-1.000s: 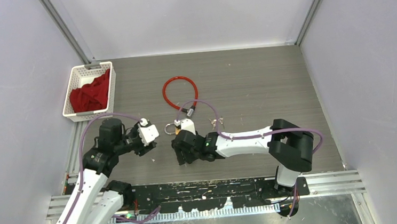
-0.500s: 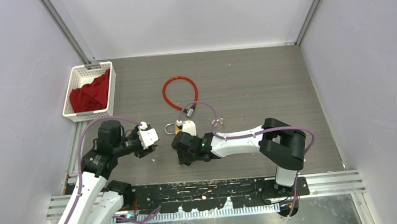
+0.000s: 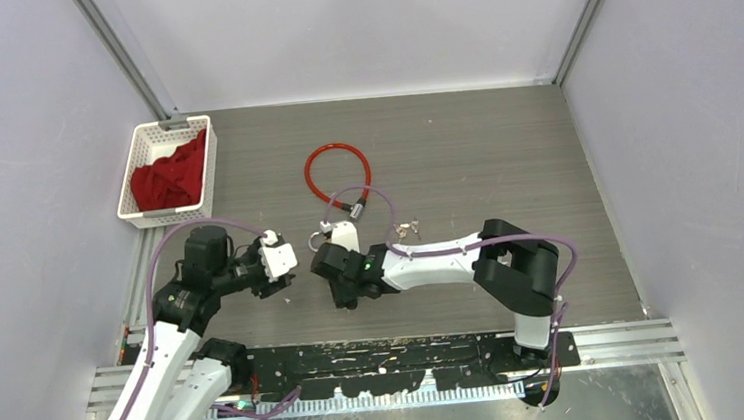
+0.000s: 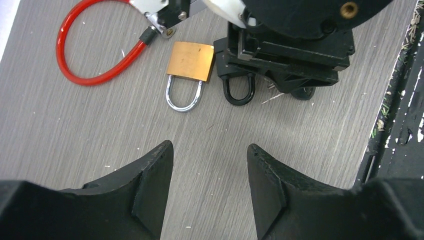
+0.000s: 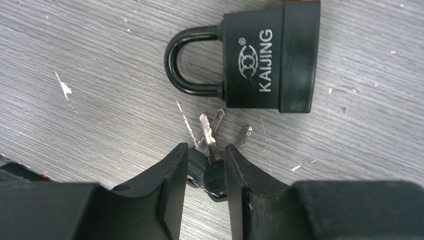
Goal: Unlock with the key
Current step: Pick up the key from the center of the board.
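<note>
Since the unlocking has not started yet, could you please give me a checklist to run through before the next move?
1. Keys between the fingers of the right tool: ok.
2. Firm grip on the keys: cannot tell.
3. Black padlock lying flat, shackle closed: ok.
4. Its keyhole in view: not ok, hidden in all views.
5. Left tool open, empty, free to steady the padlock: ok.

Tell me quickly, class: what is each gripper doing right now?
Left gripper: open, holding nothing.
Right gripper: closing on the keys.
</note>
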You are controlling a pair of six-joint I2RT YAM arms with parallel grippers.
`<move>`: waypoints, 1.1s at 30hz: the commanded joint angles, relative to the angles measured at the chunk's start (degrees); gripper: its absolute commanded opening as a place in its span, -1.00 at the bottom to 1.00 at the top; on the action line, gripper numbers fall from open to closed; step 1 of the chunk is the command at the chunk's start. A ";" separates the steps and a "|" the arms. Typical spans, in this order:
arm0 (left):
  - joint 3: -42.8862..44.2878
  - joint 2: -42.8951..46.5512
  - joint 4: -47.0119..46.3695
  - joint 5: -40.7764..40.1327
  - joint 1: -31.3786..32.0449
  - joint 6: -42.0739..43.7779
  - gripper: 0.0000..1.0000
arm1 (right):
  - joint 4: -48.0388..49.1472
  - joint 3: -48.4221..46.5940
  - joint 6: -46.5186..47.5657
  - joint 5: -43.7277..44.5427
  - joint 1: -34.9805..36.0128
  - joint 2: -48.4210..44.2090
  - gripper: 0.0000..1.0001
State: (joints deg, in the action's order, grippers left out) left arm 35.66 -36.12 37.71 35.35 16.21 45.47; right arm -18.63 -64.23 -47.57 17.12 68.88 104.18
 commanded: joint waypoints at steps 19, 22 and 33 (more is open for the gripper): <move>3.90 -1.61 0.68 3.68 -0.21 0.93 0.13 | -2.69 -0.36 4.77 3.44 1.17 -1.00 -0.98; 3.89 -1.55 1.25 4.98 -0.29 1.56 0.14 | -0.40 1.82 6.04 2.68 1.17 -4.41 -0.99; 3.36 -0.01 3.62 13.73 -0.28 10.72 0.17 | 9.28 10.04 14.35 -1.24 0.99 -19.44 -0.99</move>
State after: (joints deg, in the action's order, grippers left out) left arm 37.30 -37.34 40.95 43.24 16.19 51.31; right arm -16.21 -55.05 -37.67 17.34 69.65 91.70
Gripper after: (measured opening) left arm 0.577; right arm 0.033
